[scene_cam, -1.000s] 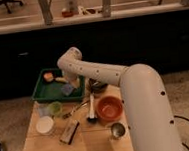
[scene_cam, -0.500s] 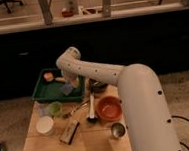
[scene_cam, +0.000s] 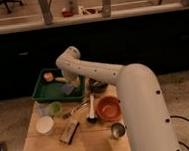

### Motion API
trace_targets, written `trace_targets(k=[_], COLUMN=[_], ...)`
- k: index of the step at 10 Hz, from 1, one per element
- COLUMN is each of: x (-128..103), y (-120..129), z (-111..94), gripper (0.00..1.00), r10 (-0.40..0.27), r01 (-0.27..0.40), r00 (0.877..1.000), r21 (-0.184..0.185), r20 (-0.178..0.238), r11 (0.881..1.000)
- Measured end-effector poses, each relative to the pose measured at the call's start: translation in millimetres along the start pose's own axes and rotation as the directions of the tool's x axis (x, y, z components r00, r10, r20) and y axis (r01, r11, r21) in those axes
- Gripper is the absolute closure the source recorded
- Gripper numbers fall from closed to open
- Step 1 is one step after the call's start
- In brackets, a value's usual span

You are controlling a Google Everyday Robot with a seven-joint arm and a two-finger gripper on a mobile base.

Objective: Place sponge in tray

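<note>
Little has shifted over the past second: the robot's arm stays bent over the dark green tray point(scene_cam: 38, 90) at the back left of the wooden worktop point(scene_cam: 92, 146), its end effector point(scene_cam: 74, 81) low over the tray's right half. Whether the end effector is spread or clamped cannot be told. The blue-grey sponge point(scene_cam: 68, 89) is right at its lower end over the tray, a yellow piece point(scene_cam: 62, 79) and an orange lump point(scene_cam: 48, 76) farther left. An orange bowl point(scene_cam: 109, 108) stands outside the tray.
</note>
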Motion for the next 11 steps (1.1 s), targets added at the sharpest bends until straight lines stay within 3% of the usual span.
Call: trace_targets(k=[4,5,7,11], x=[-4,-6,-9,-13], y=[-4,-6,-8,-14], z=[1,1,3,4], gripper=[0.52,0.38,0.23,0.20], r10=[-0.008,-0.009,-0.010,-0.005], r01=[0.008,0.009,0.009,0.005], r00=[1.000,1.000,1.000,1.000], r21=[0.009,0.014,0.023,0.048], r20=[0.009,0.014,0.015,0.009], r11=[1.000,1.000,1.000,0.999])
